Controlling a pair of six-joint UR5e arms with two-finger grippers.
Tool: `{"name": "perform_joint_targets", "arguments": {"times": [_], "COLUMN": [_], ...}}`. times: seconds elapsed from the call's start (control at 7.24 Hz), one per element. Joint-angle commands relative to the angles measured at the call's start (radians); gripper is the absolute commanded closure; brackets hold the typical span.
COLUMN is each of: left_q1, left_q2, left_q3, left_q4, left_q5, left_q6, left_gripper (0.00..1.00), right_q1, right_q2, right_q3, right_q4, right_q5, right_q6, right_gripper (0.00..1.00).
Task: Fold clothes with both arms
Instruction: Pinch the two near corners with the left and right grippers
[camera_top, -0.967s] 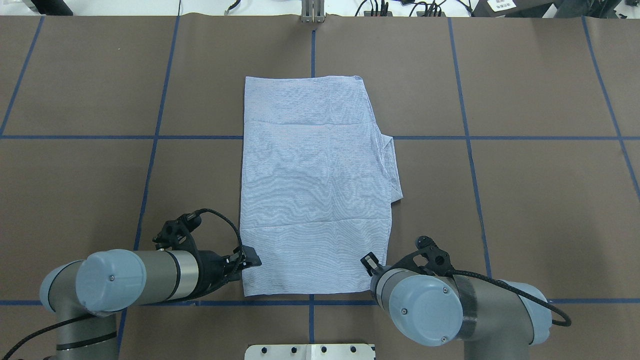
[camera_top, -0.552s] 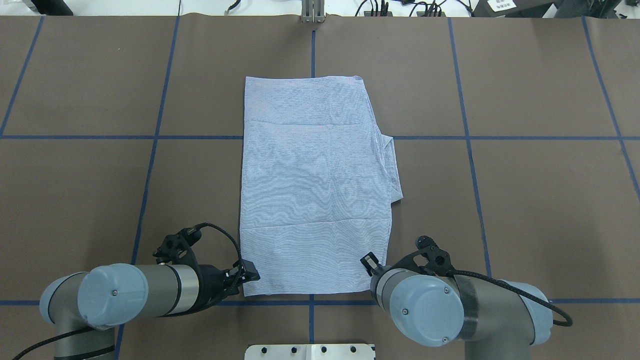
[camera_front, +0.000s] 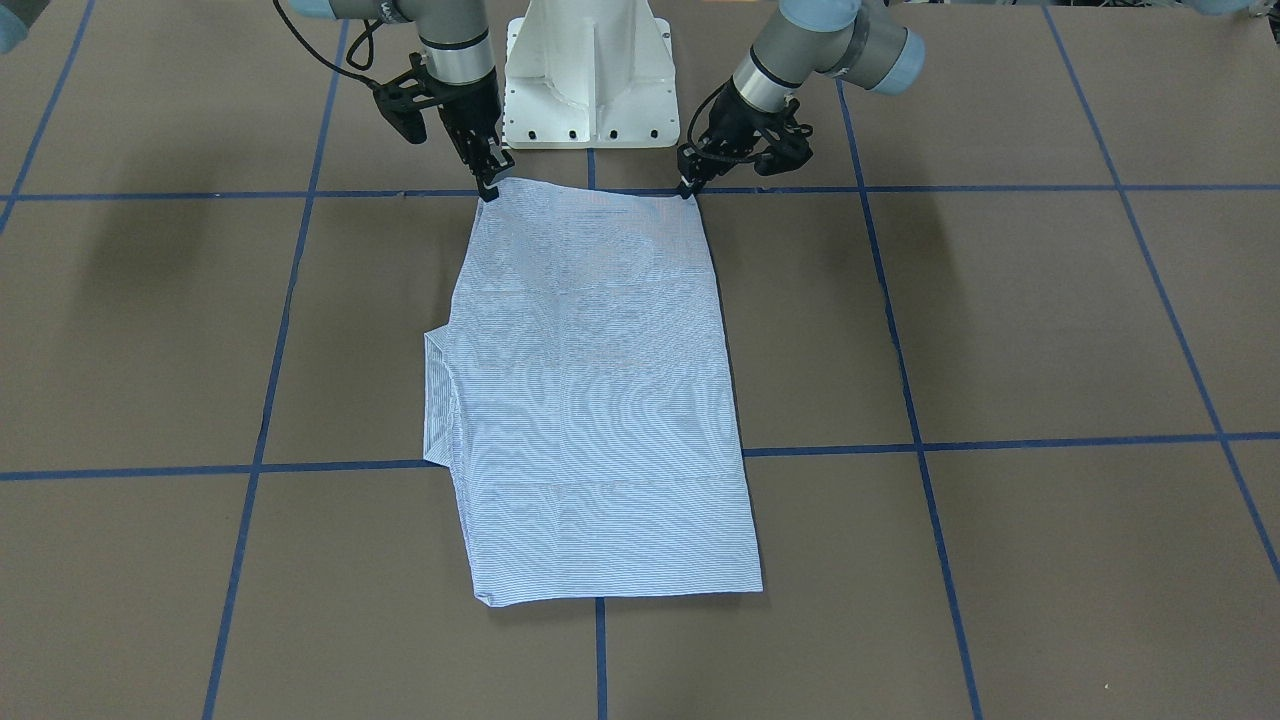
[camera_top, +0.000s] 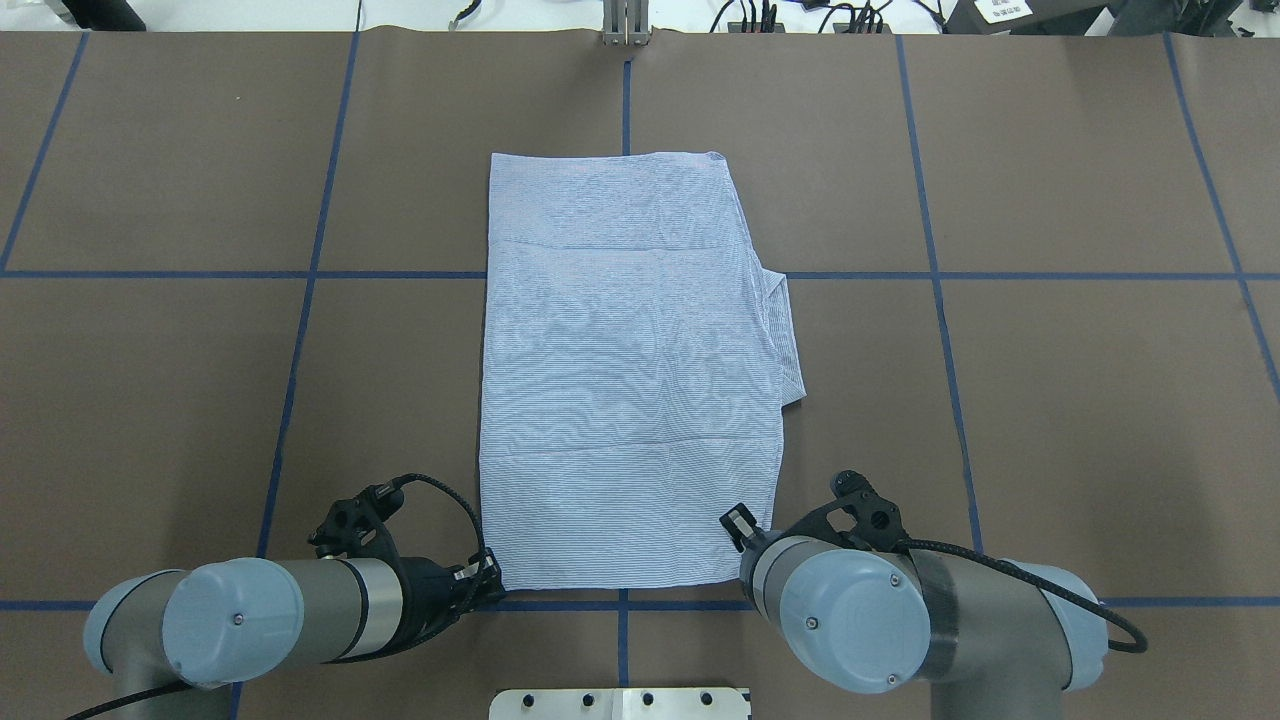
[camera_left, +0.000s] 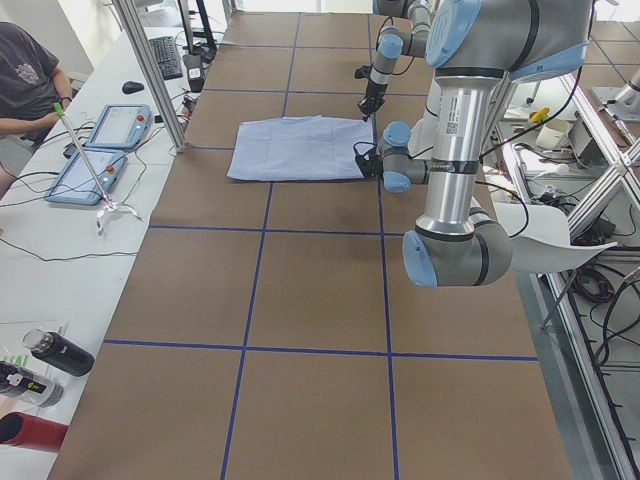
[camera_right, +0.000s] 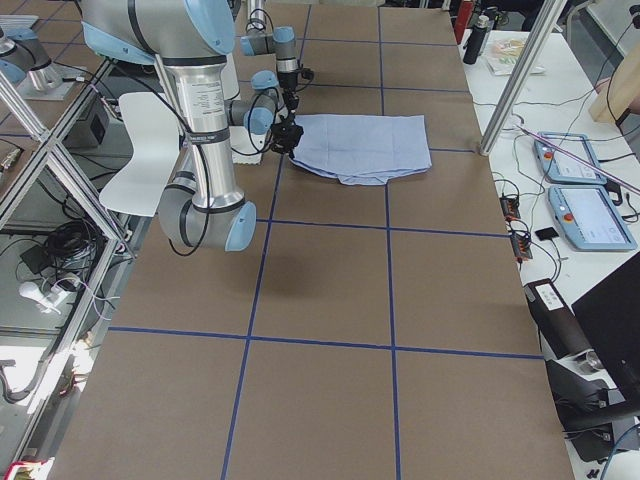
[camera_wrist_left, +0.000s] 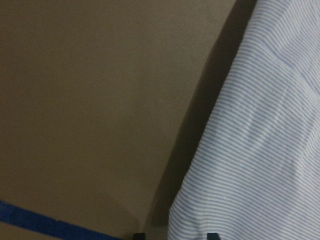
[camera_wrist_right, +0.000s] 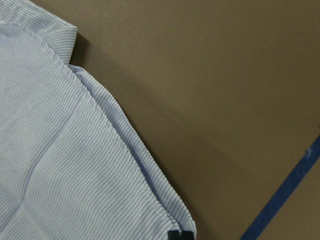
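The shirt (camera_top: 630, 370) lies flat in the middle of the overhead view, on the brown table (camera_top: 1050, 400). It is already narrowed into a long upright rectangle running from the upper centre down to the lower centre. No sleeves are spread out, so we judge the side folds done. Only a small flap of cloth (camera_top: 785, 340) juts from its right edge about halfway up. No collar or buttons show.

At the shirt's lower left corner sits the left gripper (camera_top: 488, 588), reaching in from the lower left of the frame. In the left wrist view its fingertips (camera_wrist_left: 212, 235) stand well apart at the bottom edge, with the corner of the cloth between them. It is spread around the corner and has not closed on it.

At the lower right corner is the right gripper (camera_top: 742, 522). In the right wrist view its fingertips (camera_wrist_right: 173, 234) sit almost together at the bottom, just where the layered corner of the shirt ends. We take it to be pinched on that corner, though the contact itself is at the frame's very edge.

So we judge the task well past halfway, with the lengthwise folds made and both corners addressed. What is left is closing the left gripper, lifting the lower edge with both arms, carrying it to the upper edge and laying it down, perhaps with one more fold after that. The loose flap could stay sticking out unless it is tucked in.
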Motion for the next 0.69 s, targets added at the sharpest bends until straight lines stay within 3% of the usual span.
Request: {"name": "perform_joint_targets", "arguments": {"times": [0.0,0.28,0.55], "left_q1": [-0.007,-0.007,-0.018], "left_q2": [0.006,0.1,0.104], "left_q3": [-0.034,-0.185,-0.285], "left_q4": [0.001,0.001,0.013], "left_q5": [0.0,-0.003,-0.015], "left_q6": [-0.002,-0.001,0.001], "left_gripper": [1.0,1.0,1.0], "right_q1": [0.0,-0.019,-0.01], "right_q2": [-0.003,-0.001,0.009], "right_q3": [0.01,0.068,0.191], "right_q4": [-0.008,-0.07,-0.162], "right_q5": [0.001,0.001,0.001], "right_q6": [0.0,0.002,0.017], "right_gripper": [1.0,1.0,1.0]}}
